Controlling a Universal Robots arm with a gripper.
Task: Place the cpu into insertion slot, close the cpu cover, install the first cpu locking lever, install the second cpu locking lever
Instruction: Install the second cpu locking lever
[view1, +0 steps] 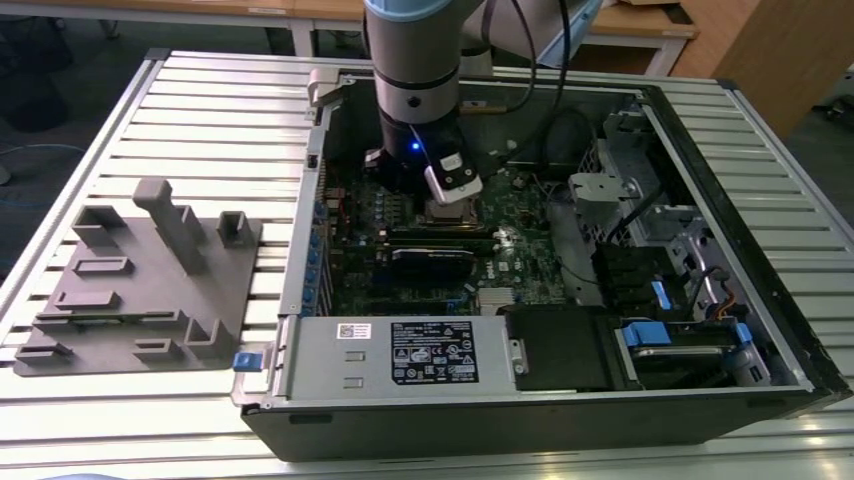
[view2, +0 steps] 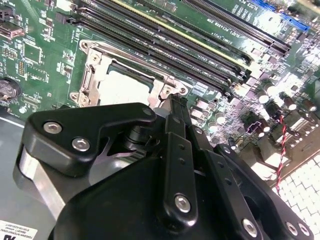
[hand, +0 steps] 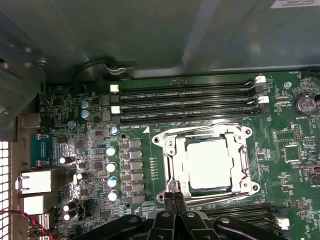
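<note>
Gripper (hand: 174, 196) fingers pressed together, holding nothing, tips at edge of insertion slot (hand: 246, 161). Cpu (hand: 210, 162) seated in slot just ahead of gripper, cpu cover (hand: 172, 161) down around it. Memory slots (hand: 185, 106) beyond.

One cpu (hand: 209, 162) under one cpu cover (hand: 245, 159) in one insertion slot (hand: 172, 197). Four long memory slots (hand: 185, 105) above it in the first wrist view. One computer case (view1: 534, 400), one grey fixture block (view1: 140, 290) at the exterior view's left. One end effector (hand: 175, 197), mine.
</note>
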